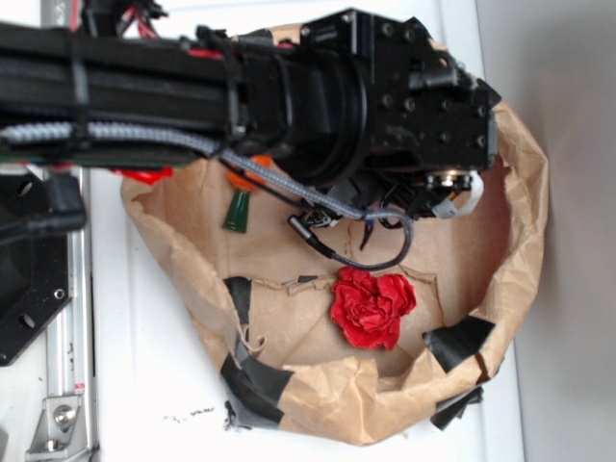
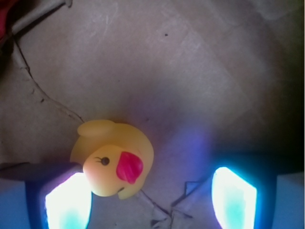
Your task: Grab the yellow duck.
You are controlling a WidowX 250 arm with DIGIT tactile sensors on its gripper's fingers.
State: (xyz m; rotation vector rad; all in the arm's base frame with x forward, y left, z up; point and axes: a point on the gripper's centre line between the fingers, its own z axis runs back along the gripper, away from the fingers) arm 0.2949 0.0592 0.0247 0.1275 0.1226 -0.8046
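Note:
In the wrist view the yellow duck point(image 2: 113, 157) lies on brown paper, its red-orange beak facing the camera. My gripper point(image 2: 151, 202) is open, its two glowing pads wide apart. The left pad point(image 2: 69, 202) sits just beside the duck's head; the right pad point(image 2: 233, 198) is well clear of it. The duck lies toward the left side of the gap, slightly ahead of the pads. In the exterior view the black arm and gripper point(image 1: 433, 197) hang over the paper-lined basin and hide the duck.
A red ruffled flower-like ball point(image 1: 371, 306) lies on the brown paper point(image 1: 289, 327) near the front. The orange carrot's green stem point(image 1: 239, 207) shows under the arm at the left. Crumpled paper walls point(image 1: 525, 212) with black tape ring the area.

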